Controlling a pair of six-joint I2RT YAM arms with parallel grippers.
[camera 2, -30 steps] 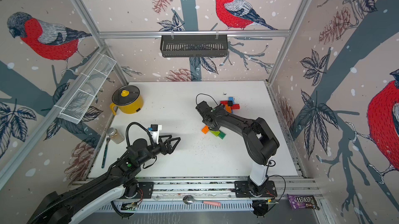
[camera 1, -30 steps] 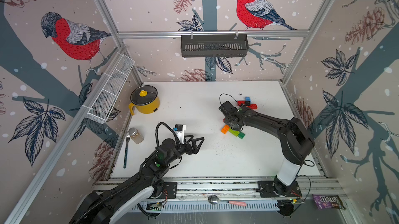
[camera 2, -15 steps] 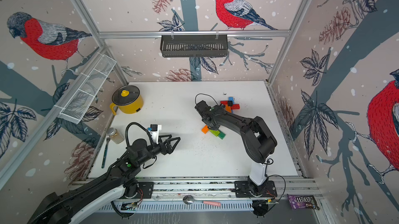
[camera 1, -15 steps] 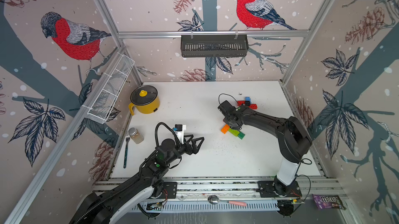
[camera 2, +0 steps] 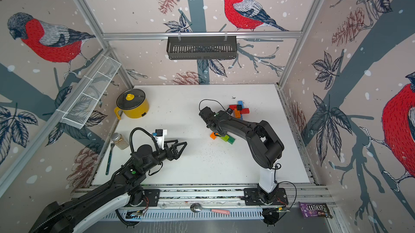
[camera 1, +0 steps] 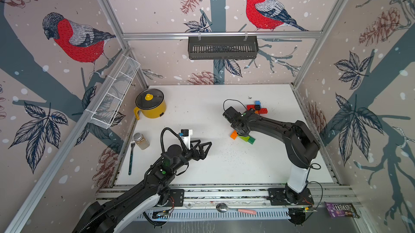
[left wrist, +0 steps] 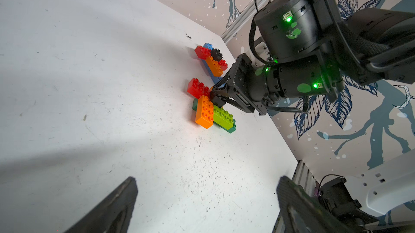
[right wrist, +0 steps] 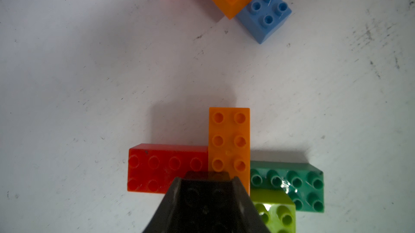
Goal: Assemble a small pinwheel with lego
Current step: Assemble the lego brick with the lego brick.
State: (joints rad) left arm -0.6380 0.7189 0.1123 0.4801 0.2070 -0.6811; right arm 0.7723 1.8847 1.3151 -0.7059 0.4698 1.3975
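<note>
White surface (camera 1: pixel 202 112) | step, as I judge it: capping pinwheel hub | my right hand (camera 1: pixel 241 132) closed on black brick (right wrist: pixel 206 189), at junction of red brick (right wrist: pixel 157 166), orange brick (right wrist: pixel 229 139), dark green brick (right wrist: pixel 298 182), lime brick (right wrist: pixel 276 209) | my left hand (camera 1: pixel 205 150) spread wide, empty, well apart | next: press down squarely, release.

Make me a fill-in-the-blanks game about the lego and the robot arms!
1. The small brick in the right tool is ___.
2. The left tool stands wide ___, holding nothing.
3. The bottom brick under the lime brick is dark ___.
4. The pot with a lid is ___.
Missing words: black, open, green, yellow.
</note>
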